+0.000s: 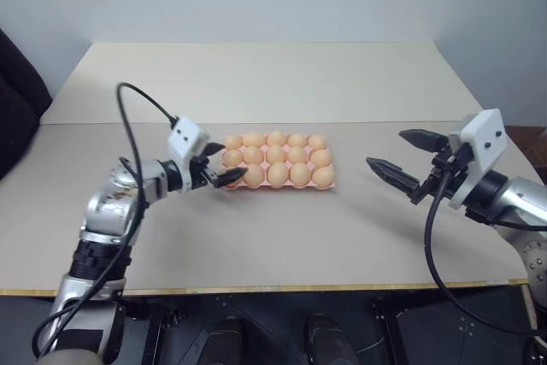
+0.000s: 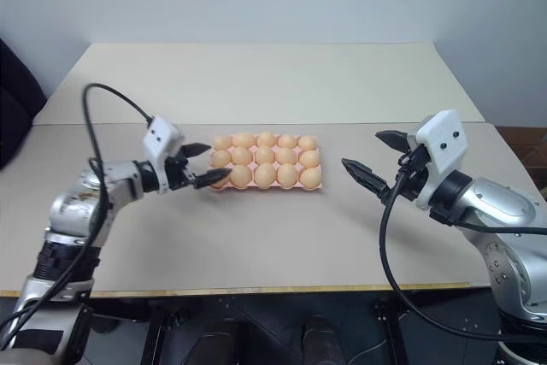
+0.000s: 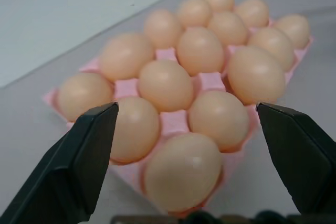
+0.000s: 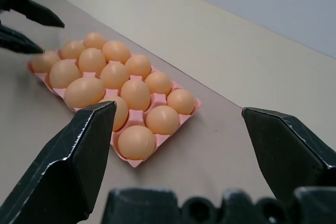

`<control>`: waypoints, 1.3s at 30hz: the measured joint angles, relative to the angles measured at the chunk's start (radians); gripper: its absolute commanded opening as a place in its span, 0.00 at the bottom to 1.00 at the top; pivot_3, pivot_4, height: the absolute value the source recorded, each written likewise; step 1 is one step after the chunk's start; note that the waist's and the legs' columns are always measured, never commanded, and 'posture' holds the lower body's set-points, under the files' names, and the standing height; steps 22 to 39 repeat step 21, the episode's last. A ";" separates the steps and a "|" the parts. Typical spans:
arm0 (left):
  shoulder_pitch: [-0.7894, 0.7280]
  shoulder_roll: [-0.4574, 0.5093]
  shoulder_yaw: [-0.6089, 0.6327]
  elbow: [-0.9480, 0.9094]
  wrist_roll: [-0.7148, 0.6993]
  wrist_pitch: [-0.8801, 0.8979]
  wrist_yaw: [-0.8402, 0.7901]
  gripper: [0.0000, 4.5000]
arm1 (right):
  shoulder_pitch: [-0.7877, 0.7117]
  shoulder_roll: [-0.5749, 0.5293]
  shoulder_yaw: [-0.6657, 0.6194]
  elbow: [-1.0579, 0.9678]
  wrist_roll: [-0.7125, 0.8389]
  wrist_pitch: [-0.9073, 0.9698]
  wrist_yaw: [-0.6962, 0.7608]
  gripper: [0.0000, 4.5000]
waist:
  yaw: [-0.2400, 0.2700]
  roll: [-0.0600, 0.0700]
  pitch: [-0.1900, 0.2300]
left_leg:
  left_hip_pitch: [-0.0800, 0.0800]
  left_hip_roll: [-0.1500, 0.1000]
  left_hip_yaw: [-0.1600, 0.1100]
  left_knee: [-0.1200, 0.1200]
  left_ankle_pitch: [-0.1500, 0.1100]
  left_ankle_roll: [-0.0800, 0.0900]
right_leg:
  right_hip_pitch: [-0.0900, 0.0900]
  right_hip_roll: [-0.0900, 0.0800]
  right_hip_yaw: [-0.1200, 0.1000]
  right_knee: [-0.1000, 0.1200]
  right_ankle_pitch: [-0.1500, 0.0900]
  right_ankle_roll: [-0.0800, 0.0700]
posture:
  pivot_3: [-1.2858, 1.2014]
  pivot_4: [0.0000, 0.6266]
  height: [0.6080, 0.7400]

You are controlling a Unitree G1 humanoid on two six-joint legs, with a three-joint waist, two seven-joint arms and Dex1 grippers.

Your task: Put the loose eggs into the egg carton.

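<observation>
Sitting near the middle of the beige table (image 1: 282, 237), the egg carton (image 1: 328, 184) serves as the landmark: a pale pink tray with three rows of five cups, and as far as the head views and both wrist views show, every cup holds one of the eggs (image 1: 277, 173), smooth and orange-brown. Pink ridges show between the eggs, and the tray lies flat on the tabletop. No egg lies on the table outside the carton.

At the carton's left short end is the left gripper (image 1: 218, 164), pointing toward the tray. Its two black fingers (image 3: 79, 166) are spread wide apart and hold nothing; in its wrist view the nearest corner egg sits between them without either finger touching it. Whether the lower fingertip brushes the carton's edge is hard to tell from the head views.

Off the carton's right short end, well apart from it, hangs the right gripper (image 1: 402, 160), also aimed at the tray. Its fingers (image 4: 73, 161) are likewise spread fully and empty, with bare table between them and the carton.
</observation>
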 measured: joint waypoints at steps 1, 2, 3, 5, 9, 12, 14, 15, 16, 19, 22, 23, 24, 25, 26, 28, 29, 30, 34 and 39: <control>0.004 0.036 0.050 -0.023 -0.015 -0.002 -0.009 0.99 | -0.001 0.000 0.000 0.001 0.000 0.000 0.003 1.00 | -0.003 0.000 0.000 | 0.000 0.000 0.000 0.000 0.000 0.000 | 0.000 0.000 0.000 0.000 0.000 0.000 | 0.52 0.24 1.00; 0.012 0.061 0.087 -0.034 -0.025 -0.004 -0.015 0.99 | -0.001 0.000 0.000 0.003 0.000 0.000 0.006 1.00 | -0.004 0.000 0.000 | 0.000 0.000 0.000 0.000 0.000 0.000 | 0.000 0.000 0.000 0.000 0.000 0.000 | 0.52 0.24 1.00; 0.026 0.082 0.116 -0.043 -0.034 -0.007 -0.023 0.99 | -0.002 0.000 0.001 0.004 0.000 0.000 0.011 1.00 | -0.004 0.000 0.000 | 0.001 0.000 0.000 0.000 0.000 0.000 | 0.000 0.000 0.000 0.000 0.000 0.000 | 0.52 0.24 1.00; 0.136 0.155 0.205 -0.064 -0.053 -0.033 -0.064 0.99 | -0.003 -0.001 0.001 0.013 0.000 -0.008 0.039 1.00 | -0.015 0.000 0.000 | 0.002 0.000 0.000 -0.001 0.000 0.000 | 0.000 0.000 0.001 0.000 0.000 0.000 | 0.52 0.24 1.00; 0.364 0.219 0.372 -0.095 -0.121 -0.024 -0.159 0.99 | 0.000 0.000 0.001 0.050 -0.001 -0.033 0.099 1.00 | -0.020 0.000 0.000 | 0.002 0.001 0.000 -0.001 0.000 0.000 | 0.001 0.000 0.001 0.000 0.000 0.000 | 0.52 0.24 1.00; 0.557 0.238 0.513 -0.170 -0.173 -0.011 -0.231 0.99 | 0.020 0.000 0.001 0.084 -0.005 -0.062 0.141 1.00 | -0.020 0.000 0.000 | 0.002 0.001 0.000 -0.001 0.000 0.000 | 0.001 0.000 0.000 -0.001 0.000 0.000 | 0.52 0.24 1.00; 0.608 0.235 0.565 -0.215 -0.208 0.014 -0.232 0.99 | 0.033 -0.002 0.003 0.095 -0.009 -0.075 0.163 1.00 | -0.010 0.000 0.000 | 0.002 0.001 0.000 -0.001 0.000 0.000 | 0.002 -0.001 -0.001 -0.001 0.000 0.000 | 0.52 0.24 1.00; 0.636 0.231 0.591 -0.247 -0.228 0.028 -0.226 0.99 | 0.046 -0.005 0.003 0.096 -0.010 -0.083 0.180 1.00 | -0.005 0.000 0.000 | 0.003 0.001 0.000 -0.001 0.000 0.000 | 0.003 -0.001 -0.001 -0.001 0.000 0.000 | 0.52 0.24 1.00; 0.653 0.225 0.612 -0.276 -0.245 0.043 -0.216 0.99 | 0.056 -0.006 0.002 0.097 -0.011 -0.094 0.195 1.00 | -0.001 0.000 0.000 | 0.003 0.001 0.000 -0.001 0.000 0.000 | 0.003 -0.002 -0.001 -0.002 0.000 0.000 | 0.52 0.24 1.00; 0.687 0.214 0.635 -0.336 -0.285 0.065 -0.187 0.99 | 0.076 -0.009 0.001 0.097 -0.011 -0.110 0.223 1.00 | 0.003 0.000 0.000 | 0.003 0.000 0.000 -0.001 0.000 0.000 | 0.003 -0.001 -0.001 -0.002 0.000 0.000 | 0.52 0.24 1.00; 0.708 0.208 0.638 -0.364 -0.302 0.070 -0.175 0.99 | 0.091 -0.015 -0.004 0.100 -0.011 -0.114 0.237 1.00 | 0.003 0.000 0.000 | 0.003 0.001 0.000 -0.001 0.000 0.000 | 0.003 -0.001 -0.001 -0.001 0.000 0.000 | 0.52 0.24 1.00; 0.708 0.208 0.638 -0.364 -0.302 0.070 -0.175 0.99 | 0.091 -0.015 -0.004 0.100 -0.011 -0.114 0.237 1.00 | 0.003 0.000 0.000 | 0.003 0.001 0.000 -0.001 0.000 0.000 | 0.003 -0.001 -0.001 -0.001 0.000 0.000 | 0.52 0.24 1.00; 0.708 0.208 0.638 -0.364 -0.302 0.070 -0.175 0.99 | 0.091 -0.015 -0.004 0.100 -0.011 -0.114 0.237 1.00 | 0.003 0.000 0.000 | 0.003 0.001 0.000 -0.001 0.000 0.000 | 0.003 -0.001 -0.001 -0.001 0.000 0.000 | 0.52 0.24 1.00; 0.708 0.208 0.638 -0.364 -0.302 0.070 -0.175 0.99 | 0.091 -0.015 -0.004 0.100 -0.011 -0.114 0.237 1.00 | 0.003 0.000 0.000 | 0.003 0.001 0.000 -0.001 0.000 0.000 | 0.003 -0.001 -0.001 -0.001 0.000 0.000 | 0.52 0.24 1.00; 0.708 0.208 0.638 -0.364 -0.302 0.070 -0.175 0.99 | 0.091 -0.015 -0.004 0.100 -0.011 -0.114 0.237 1.00 | 0.003 0.000 0.000 | 0.003 0.001 0.000 -0.001 0.000 0.000 | 0.003 -0.001 -0.001 -0.001 0.000 0.000 | 0.52 0.24 1.00; 0.708 0.208 0.638 -0.364 -0.302 0.070 -0.175 0.99 | 0.091 -0.015 -0.004 0.100 -0.011 -0.114 0.237 1.00 | 0.003 0.000 0.000 | 0.003 0.001 0.000 -0.001 0.000 0.000 | 0.003 -0.001 -0.001 -0.001 0.000 0.000 | 0.52 0.24 1.00; 0.708 0.208 0.638 -0.364 -0.302 0.070 -0.175 0.99 | 0.091 -0.015 -0.004 0.100 -0.011 -0.114 0.237 1.00 | 0.003 0.000 0.000 | 0.003 0.001 0.000 -0.001 0.000 0.000 | 0.003 -0.001 -0.001 -0.001 0.000 0.000 | 0.52 0.24 1.00; 0.708 0.208 0.638 -0.364 -0.302 0.070 -0.175 0.99 | 0.091 -0.015 -0.004 0.100 -0.011 -0.114 0.237 1.00 | 0.003 0.000 0.000 | 0.003 0.001 0.000 -0.001 0.000 0.000 | 0.003 -0.001 -0.001 -0.001 0.000 0.000 | 0.52 0.24 1.00; 0.708 0.208 0.638 -0.364 -0.302 0.070 -0.175 0.99 | 0.091 -0.015 -0.004 0.100 -0.011 -0.114 0.237 1.00 | 0.003 0.000 0.000 | 0.003 0.001 0.000 -0.001 0.000 0.000 | 0.003 -0.001 -0.001 -0.001 0.000 0.000 | 0.52 0.24 1.00; 0.708 0.208 0.638 -0.364 -0.302 0.070 -0.175 0.99 | 0.091 -0.015 -0.004 0.100 -0.011 -0.114 0.237 1.00 | 0.003 0.000 0.000 | 0.003 0.001 0.000 -0.001 0.000 0.000 | 0.003 -0.001 -0.001 -0.001 0.000 0.000 | 0.52 0.24 1.00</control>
